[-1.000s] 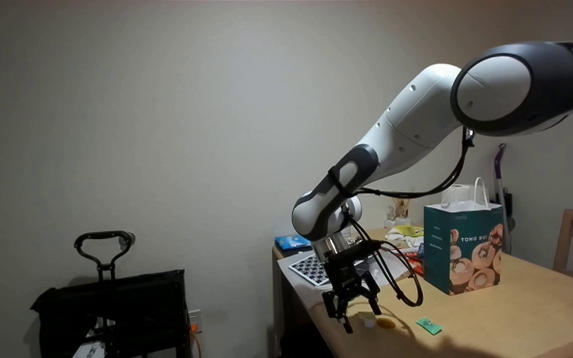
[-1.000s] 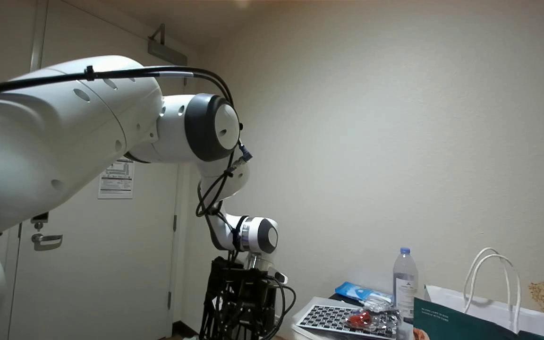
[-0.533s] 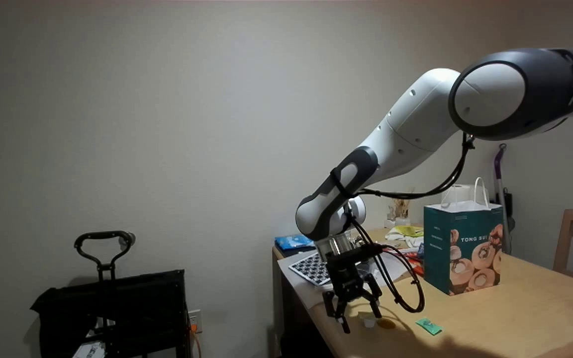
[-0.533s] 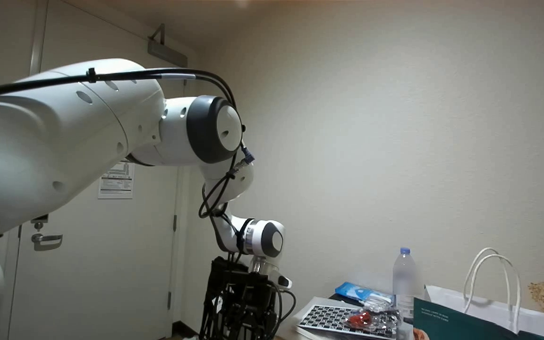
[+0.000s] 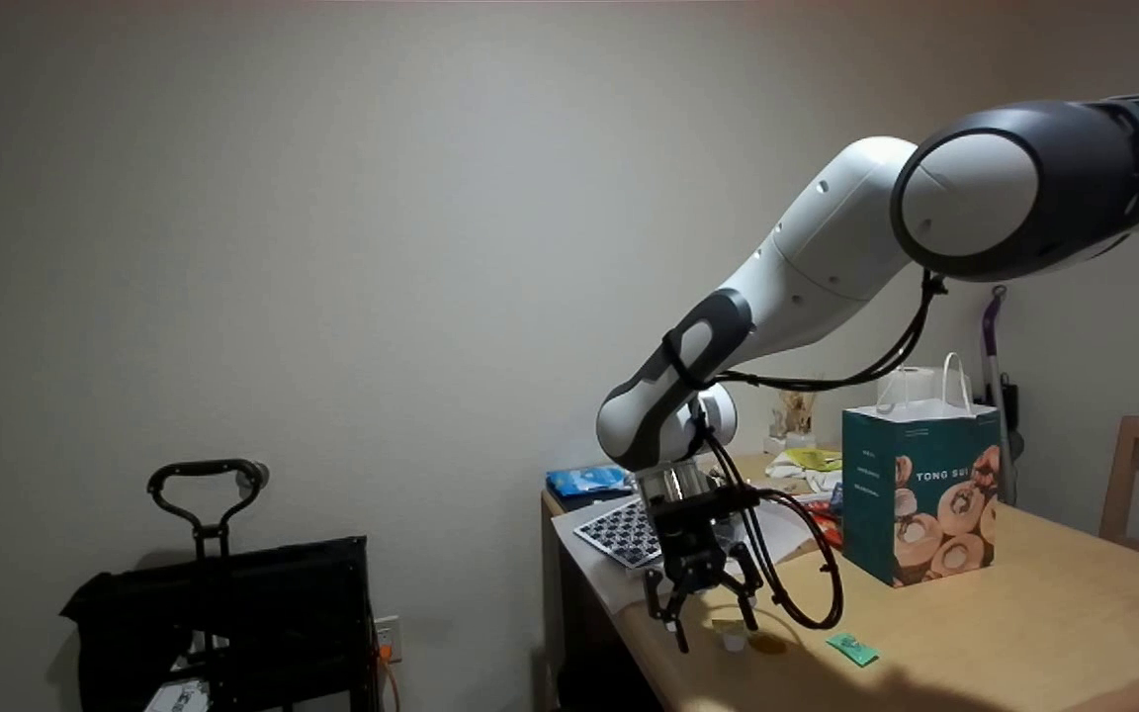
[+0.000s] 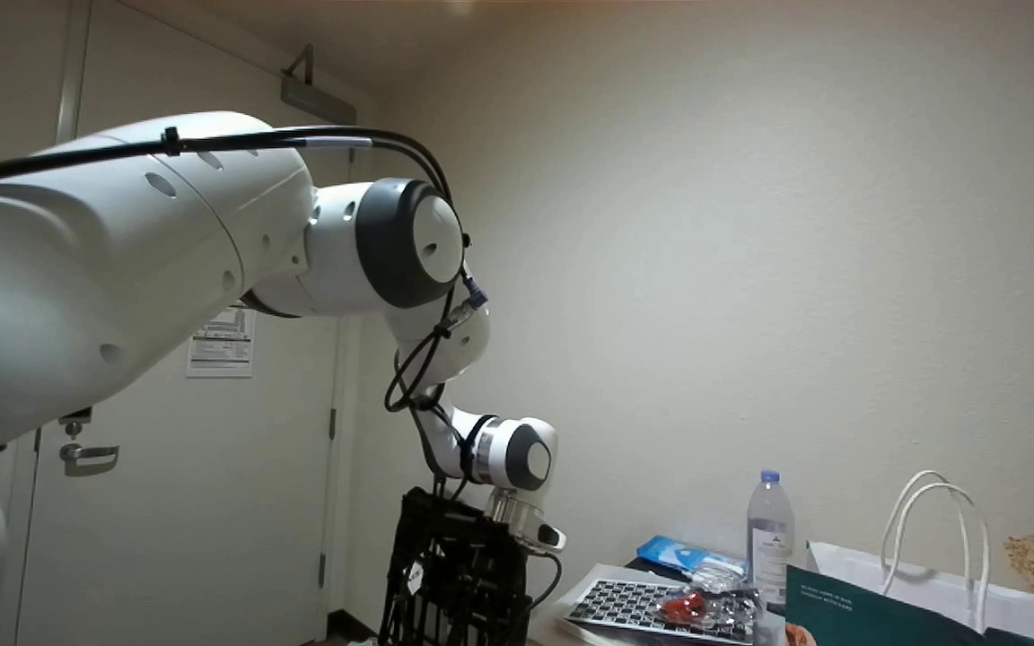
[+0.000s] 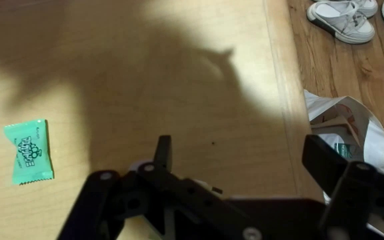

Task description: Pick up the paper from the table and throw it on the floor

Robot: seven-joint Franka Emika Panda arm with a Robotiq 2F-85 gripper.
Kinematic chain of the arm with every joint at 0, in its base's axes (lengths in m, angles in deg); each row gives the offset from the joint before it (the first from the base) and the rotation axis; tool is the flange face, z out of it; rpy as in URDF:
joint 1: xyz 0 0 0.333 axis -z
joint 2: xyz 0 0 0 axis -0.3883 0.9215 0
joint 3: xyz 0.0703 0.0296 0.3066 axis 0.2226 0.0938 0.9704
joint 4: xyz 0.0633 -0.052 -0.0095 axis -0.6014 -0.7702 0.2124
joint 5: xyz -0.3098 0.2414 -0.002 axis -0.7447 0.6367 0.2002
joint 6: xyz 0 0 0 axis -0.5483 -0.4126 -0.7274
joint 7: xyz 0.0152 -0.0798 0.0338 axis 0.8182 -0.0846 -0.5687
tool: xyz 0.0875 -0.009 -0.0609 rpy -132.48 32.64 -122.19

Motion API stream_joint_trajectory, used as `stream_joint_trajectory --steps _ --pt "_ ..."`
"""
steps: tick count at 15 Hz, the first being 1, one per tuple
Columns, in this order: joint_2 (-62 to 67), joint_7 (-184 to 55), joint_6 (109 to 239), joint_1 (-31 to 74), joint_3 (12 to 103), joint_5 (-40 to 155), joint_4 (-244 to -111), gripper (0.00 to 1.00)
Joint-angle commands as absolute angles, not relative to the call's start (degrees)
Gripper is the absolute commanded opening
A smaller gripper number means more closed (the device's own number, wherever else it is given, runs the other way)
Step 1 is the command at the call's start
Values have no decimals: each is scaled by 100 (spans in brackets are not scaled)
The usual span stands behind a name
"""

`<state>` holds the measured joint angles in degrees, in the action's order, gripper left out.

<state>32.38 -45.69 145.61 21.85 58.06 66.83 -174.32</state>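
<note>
The pale wooden table (image 5: 1044,613) also fills most of the wrist view (image 7: 195,100). A small green wrapper (image 5: 852,649) lies on it, left of the fingers in the wrist view (image 7: 32,151). A small yellowish scrap (image 5: 728,626) lies by a tiny white piece and an amber patch, mostly hidden behind the fingers in the wrist view. I cannot tell which of these is the paper. My gripper (image 5: 716,635) is open above the table near its edge. In the wrist view the gripper (image 7: 240,148) has nothing between its fingertips. Its fingertips do not show in the remaining exterior view.
A teal printed bag (image 5: 945,504) stands on the table. A checkered board (image 5: 621,535) lies on white sheets, with a bottle (image 6: 768,538) behind. Past the table edge are wooden floor (image 7: 362,70), shoes (image 7: 345,25) and an open white bag (image 7: 377,140). A black cart (image 5: 233,613) stands by the wall.
The wrist has moved slightly to the right in both exterior views, and the gripper is at about the same height. Its fingers stay open. The things on the table have not moved.
</note>
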Motion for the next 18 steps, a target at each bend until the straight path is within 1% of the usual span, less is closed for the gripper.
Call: stream_joint_trajectory --steps 1,3,4,8,13,14,15,17,18 --pt "3255 -4579 14556 2159 5759 6712 -17411 100" --pt "3259 -4578 14556 2150 5758 6711 -17411 100" --pt "3309 -4137 14663 2063 5651 6745 -17379 100" --pt "3410 -3660 14839 2169 5495 6873 -17331 100" --pt "3746 -3458 14772 2236 5439 6898 -16948 100" --pt "3798 -3427 14756 2243 5446 6909 -16869 75" --pt "3841 -3407 14751 2238 5451 6905 -16792 73" --pt "3925 -3359 14739 2214 5449 6880 -16651 60" --pt "3960 -3311 14732 2203 5441 6870 -16586 53"
